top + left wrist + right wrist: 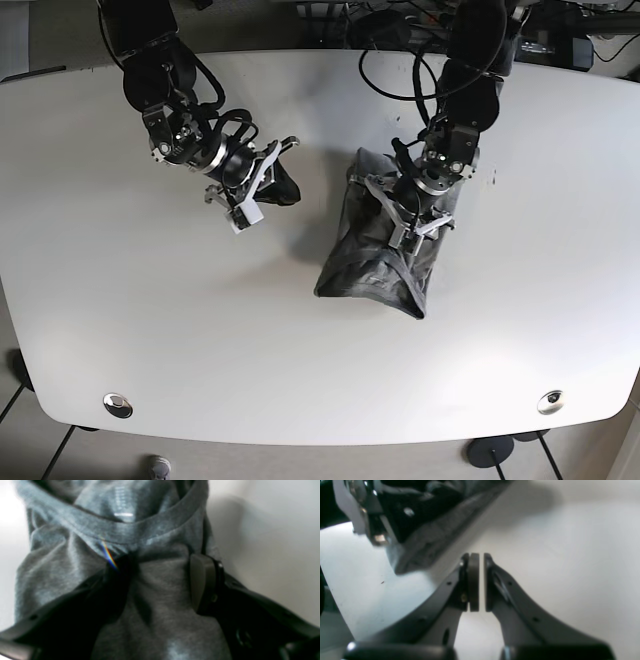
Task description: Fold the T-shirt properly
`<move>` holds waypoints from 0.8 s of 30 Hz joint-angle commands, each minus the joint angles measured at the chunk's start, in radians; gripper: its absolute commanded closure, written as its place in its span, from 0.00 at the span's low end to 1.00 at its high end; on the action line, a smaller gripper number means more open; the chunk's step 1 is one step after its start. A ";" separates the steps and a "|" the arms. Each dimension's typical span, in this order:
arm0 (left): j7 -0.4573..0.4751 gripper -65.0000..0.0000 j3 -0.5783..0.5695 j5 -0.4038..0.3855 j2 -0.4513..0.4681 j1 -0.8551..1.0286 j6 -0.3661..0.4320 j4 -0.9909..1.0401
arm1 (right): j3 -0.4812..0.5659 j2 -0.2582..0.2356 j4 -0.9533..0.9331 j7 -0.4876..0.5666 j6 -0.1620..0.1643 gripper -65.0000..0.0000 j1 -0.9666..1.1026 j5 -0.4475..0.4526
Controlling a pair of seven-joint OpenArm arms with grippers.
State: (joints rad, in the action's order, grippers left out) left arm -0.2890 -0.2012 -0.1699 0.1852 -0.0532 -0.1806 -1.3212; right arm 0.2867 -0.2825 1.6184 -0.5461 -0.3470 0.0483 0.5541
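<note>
grey t-shirt [385, 245] is held folded in a tall, narrow packet a little toward three o'clock of the white table's [150, 350] centre, its collar end spreading toward six o'clock. left gripper [411, 222] is buried in the upper half of that packet; in the left wrist view its fingers [202, 582] stand fairly wide with a fold of cloth bulging between them just below the ribbed collar [130, 528], so it reads as gripping the folded shirt and carrying it. right gripper [248, 190] hovers well apart, toward nine o'clock of the shirt, over bare table; its pads [473, 582] are nearly together with only a thin slit of light between them and nothing held. judging from this, the fold is done or nearly so: the shirt is a folded, roughly rectangular packet. the main risk is that the left gripper lifts or drags with several layers caught near the collar, which would twist the packet out of shape. a loose grip could also let the cloth slip out partway and fall crumpled. with the right gripper so far off and empty, one-sided pulling would probably skew the garment toward three o'clock.
</note>
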 commanded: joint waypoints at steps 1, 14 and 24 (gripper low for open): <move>-0.086 0.45 0.064 0.034 0.075 0.006 0.029 0.062 | -0.005 -0.007 0.030 0.025 -0.008 0.96 -0.015 0.013; -0.137 0.46 0.342 0.036 0.471 0.003 -0.435 0.411 | -0.007 -0.007 0.036 0.025 -0.008 0.96 -0.014 0.013; 0.155 0.46 0.340 0.040 0.729 0.008 -0.458 0.748 | -0.007 -0.010 0.055 0.025 -0.010 0.96 -0.012 0.007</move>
State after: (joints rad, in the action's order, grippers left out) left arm -0.0780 0.1413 -0.1722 0.8948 -0.0483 -0.6483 -0.5636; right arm 0.2859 -0.2859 1.6527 -0.5465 -0.3473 0.0536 0.5472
